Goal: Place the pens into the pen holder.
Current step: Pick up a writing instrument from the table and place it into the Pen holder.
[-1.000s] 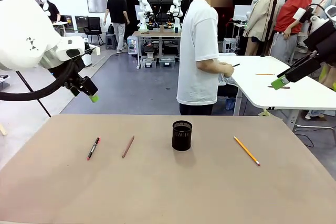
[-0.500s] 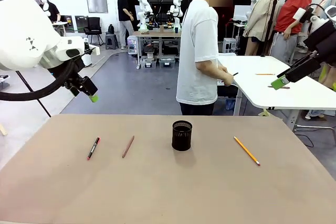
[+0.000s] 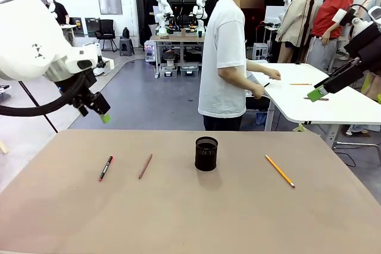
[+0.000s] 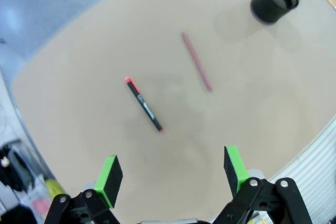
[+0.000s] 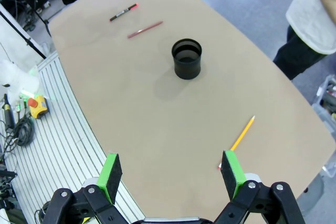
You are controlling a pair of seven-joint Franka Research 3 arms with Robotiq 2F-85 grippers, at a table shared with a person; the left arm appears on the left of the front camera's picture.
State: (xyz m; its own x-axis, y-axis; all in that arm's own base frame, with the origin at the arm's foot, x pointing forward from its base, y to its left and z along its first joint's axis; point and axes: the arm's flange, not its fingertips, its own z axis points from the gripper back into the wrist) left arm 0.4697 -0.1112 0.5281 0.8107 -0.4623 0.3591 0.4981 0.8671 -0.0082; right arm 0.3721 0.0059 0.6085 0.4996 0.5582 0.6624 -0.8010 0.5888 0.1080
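Three pens lie on the brown table (image 3: 190, 218): a dark pen with a red end (image 3: 106, 168) at the left, a reddish-brown one (image 3: 145, 166) beside it, and a yellow pencil (image 3: 279, 171) at the right. The black mesh pen holder (image 3: 206, 153) stands upright between them. My left gripper (image 3: 101, 111) hangs open, high above the table's far left corner. From the left wrist I see the dark pen (image 4: 143, 104), the reddish-brown pen (image 4: 196, 68) and the holder (image 4: 274, 0) far below the left gripper (image 4: 173, 169). My right gripper (image 3: 318, 92) is open, high at the far right. Below the right gripper (image 5: 170, 174) lie the pencil (image 5: 237, 140) and the holder (image 5: 187, 59).
A person in a white T-shirt (image 3: 226, 57) stands just past the far edge, turned to a white table (image 3: 321, 96) at the back right. Other people stand behind that table. Each pen and the holder has bare tabletop around it.
My left gripper has dropped slightly. The person at the far side has reached a hand out over the white table. Pens, holder and right arm are unmoved.
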